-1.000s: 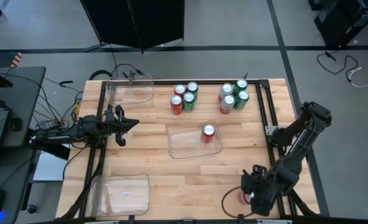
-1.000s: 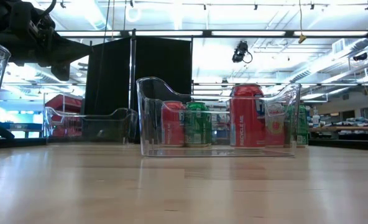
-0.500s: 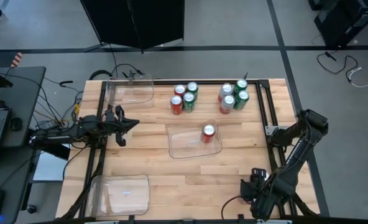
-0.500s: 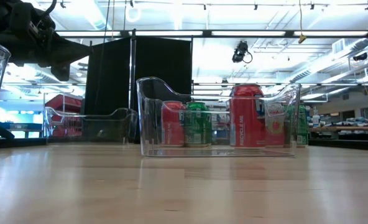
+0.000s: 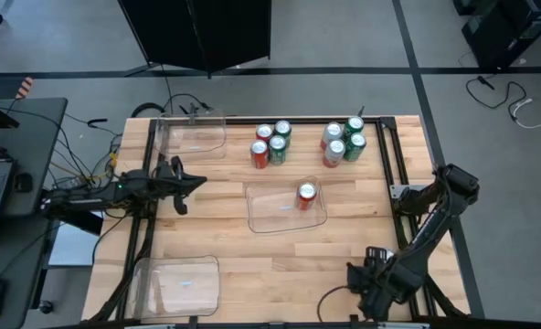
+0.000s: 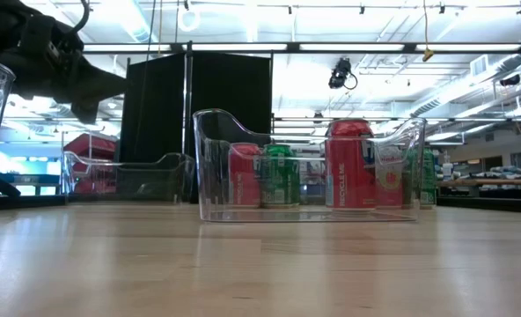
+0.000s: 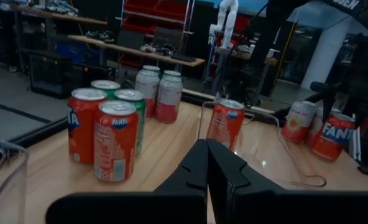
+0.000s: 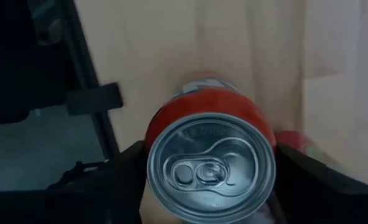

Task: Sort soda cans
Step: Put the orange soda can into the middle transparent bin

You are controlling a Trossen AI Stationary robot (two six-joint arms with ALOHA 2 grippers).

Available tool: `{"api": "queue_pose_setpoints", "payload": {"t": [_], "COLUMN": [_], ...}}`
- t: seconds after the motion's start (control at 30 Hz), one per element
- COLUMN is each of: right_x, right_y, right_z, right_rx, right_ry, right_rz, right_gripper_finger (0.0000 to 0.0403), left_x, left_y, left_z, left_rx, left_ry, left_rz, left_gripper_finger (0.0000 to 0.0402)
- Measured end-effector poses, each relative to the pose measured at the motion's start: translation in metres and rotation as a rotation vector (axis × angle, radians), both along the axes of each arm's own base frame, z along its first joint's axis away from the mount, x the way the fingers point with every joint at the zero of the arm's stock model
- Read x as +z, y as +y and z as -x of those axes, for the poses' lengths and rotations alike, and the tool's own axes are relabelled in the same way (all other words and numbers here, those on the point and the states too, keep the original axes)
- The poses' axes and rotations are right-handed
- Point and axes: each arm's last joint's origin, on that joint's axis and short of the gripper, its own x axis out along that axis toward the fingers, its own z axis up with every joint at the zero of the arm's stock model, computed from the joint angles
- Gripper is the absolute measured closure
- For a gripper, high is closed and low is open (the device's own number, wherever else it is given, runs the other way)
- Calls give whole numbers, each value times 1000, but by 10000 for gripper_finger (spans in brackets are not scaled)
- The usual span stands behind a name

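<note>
The wooden worktop carries three clear trays: one at 11 o'clock, one at 7 o'clock, one at the centre. The right arm folds down from the worktop's 3 o'clock edge to the 5 o'clock corner, its right tool low over the edge. The left arm lies level from the 9 o'clock side, its left tool pointing to the centre, fingers pressed together.

In the right wrist view a red soda can fills the gap of the right tool, pinched on both sides; its silver top with pull tab faces the camera, the red wall showing behind.

A second red can stands upright in the centre tray. At 12 o'clock stands a cluster of red and green cans, with another cluster of green and silver-white cans at 1 o'clock.
</note>
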Motion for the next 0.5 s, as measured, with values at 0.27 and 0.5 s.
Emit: {"api": "queue_pose_setpoints", "payload": {"t": [0.27,0.5], "right_x": [31,83], "right_y": [-38,-92], "right_z": [-43,-85], "right_rx": [29,5], "right_ry": [-7,-133], "right_rz": [-2,23], "right_gripper_finger": [140,140], "left_x": [-3,-3], "left_y": [1,1], "left_z": [-6,-11], "left_rx": [4,4], "left_ry": [29,36], "left_rz": [64,77], "left_gripper_finger": [400,399]}}
